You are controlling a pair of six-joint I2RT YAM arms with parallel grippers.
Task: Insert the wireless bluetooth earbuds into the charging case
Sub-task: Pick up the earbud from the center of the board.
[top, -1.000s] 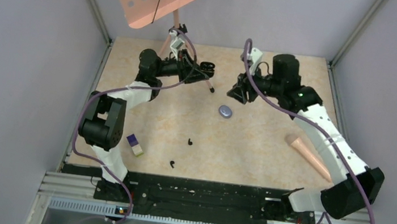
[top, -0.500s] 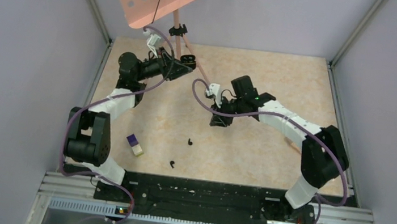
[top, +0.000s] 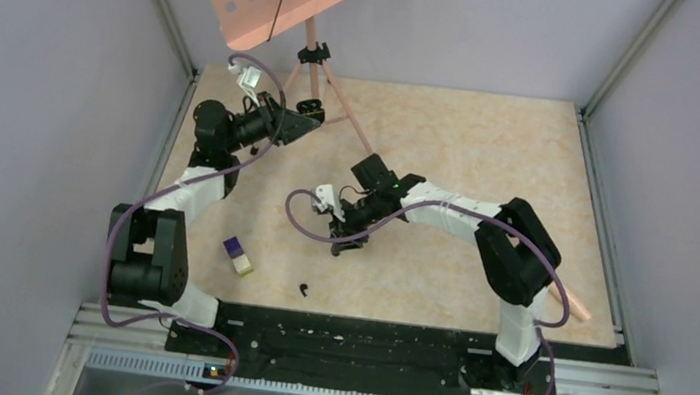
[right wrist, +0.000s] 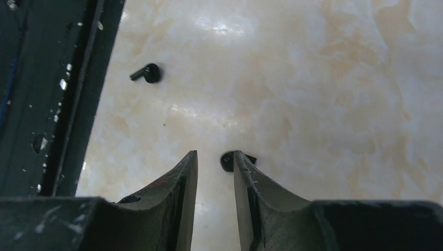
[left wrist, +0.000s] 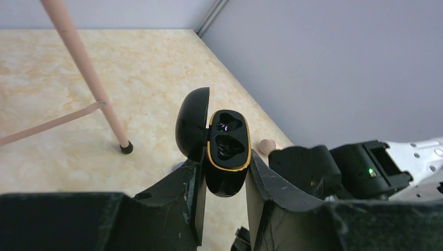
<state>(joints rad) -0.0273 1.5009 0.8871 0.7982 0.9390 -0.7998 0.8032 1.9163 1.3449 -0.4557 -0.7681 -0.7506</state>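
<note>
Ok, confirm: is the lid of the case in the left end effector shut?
No, the case in the left end effector has its lid swung open.

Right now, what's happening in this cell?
The left gripper holds a black charging case up off the table, lid open. The right gripper is down at the table, jaws slightly apart, with one black earbud at its fingertips, partly hidden behind one finger and not gripped yet. A second black earbud lies loose nearer the front edge.

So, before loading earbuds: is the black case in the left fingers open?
Open: the black gold-rimmed charging case has its lid swung back, sockets exposed.
</note>
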